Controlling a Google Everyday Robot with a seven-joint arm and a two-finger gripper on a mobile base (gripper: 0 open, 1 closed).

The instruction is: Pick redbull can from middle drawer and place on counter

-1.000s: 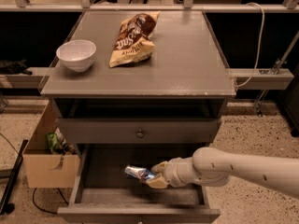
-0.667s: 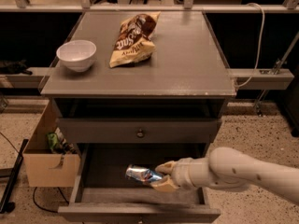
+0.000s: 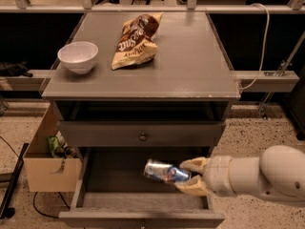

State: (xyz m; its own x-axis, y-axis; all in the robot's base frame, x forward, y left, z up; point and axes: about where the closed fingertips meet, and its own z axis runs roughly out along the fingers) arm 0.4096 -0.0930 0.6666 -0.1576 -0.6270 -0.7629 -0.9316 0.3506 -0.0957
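Note:
The redbull can (image 3: 164, 171) is silver and blue and lies on its side, held above the dark floor of the open middle drawer (image 3: 124, 180). My gripper (image 3: 190, 176) reaches in from the right on a white arm and is shut on the can's right end, one tan finger above it and one below. The grey counter (image 3: 190, 61) is the cabinet top above the drawer.
A white bowl (image 3: 78, 57) sits at the counter's left and a yellow-brown snack bag (image 3: 136, 40) near its middle. A shut drawer front with a round knob (image 3: 142, 137) is above the open drawer. A cardboard box (image 3: 50, 163) stands on the floor at the left.
The arm has drawn back to the right and the can has lifted and moved right with the gripper, staying over the drawer.

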